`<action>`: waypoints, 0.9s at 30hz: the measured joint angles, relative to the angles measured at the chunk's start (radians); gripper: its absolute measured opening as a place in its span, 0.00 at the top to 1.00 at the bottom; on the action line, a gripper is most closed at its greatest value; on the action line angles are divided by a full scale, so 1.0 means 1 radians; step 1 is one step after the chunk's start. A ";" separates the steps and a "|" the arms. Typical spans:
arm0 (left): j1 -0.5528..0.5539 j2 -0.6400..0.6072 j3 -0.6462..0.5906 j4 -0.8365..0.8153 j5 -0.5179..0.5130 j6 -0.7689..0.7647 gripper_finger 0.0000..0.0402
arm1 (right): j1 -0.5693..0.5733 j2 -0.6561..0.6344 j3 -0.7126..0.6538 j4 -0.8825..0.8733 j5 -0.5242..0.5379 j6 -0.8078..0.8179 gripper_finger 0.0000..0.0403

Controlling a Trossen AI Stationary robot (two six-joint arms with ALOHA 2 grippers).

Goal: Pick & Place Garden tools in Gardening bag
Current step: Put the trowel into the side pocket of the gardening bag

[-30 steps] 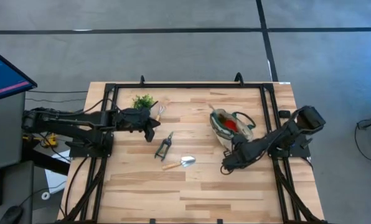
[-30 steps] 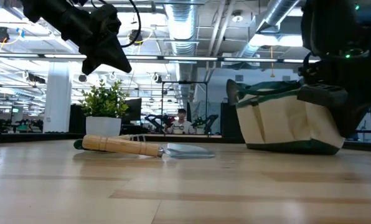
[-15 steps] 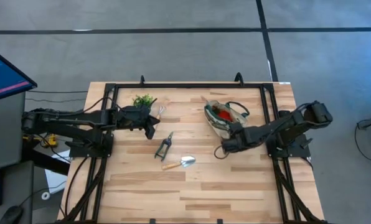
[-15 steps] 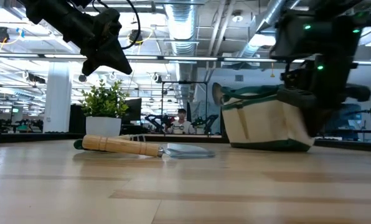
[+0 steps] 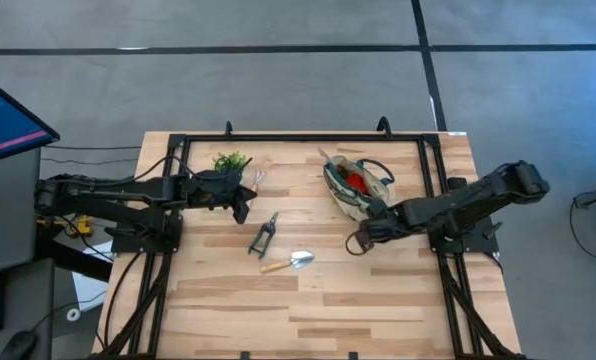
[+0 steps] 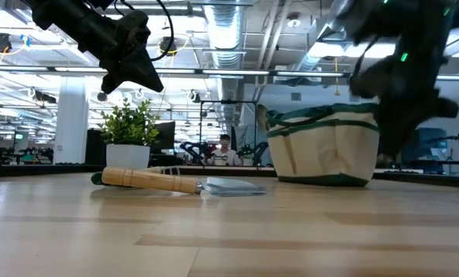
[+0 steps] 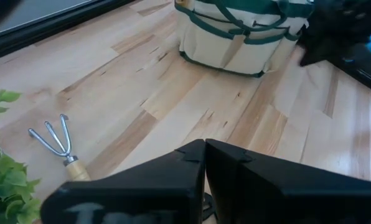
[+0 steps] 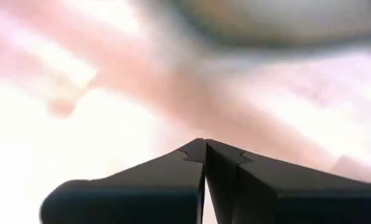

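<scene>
Trowel [image 6: 175, 183] left of gardening bag [image 6: 322, 148]

Grey floor [image 5: 278, 80] all around, crossed by dark lines, with a lit blue screen [image 5: 8, 120] at one edge. Beyond the pale wooden desk [image 6: 229, 231], bright ceiling lights [image 6: 237, 54], pipes and a seated person [image 6: 225, 150].

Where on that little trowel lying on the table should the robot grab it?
Probably by the wooden handle, coming straight down from above. The trowel lies flat with open table around it, and its round handle gives two opposite sides to squeeze; the blade is thin and flat against the wood. The left pincer is somewhat nearer than the right pincer.
</scene>
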 joint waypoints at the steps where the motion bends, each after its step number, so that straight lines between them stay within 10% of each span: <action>1: 0.000 0.000 0.000 0.000 0.000 0.000 1.00 | 0.017 -0.030 0.005 -0.001 -0.019 0.005 1.00; 12: 0.000 0.000 0.000 0.000 0.097 0.009 1.00 | 0.141 -0.322 0.061 0.123 0.037 -0.024 1.00; 27: -0.003 0.002 -0.001 0.039 0.123 0.001 1.00 | 0.081 -0.280 0.061 0.256 0.122 -0.244 1.00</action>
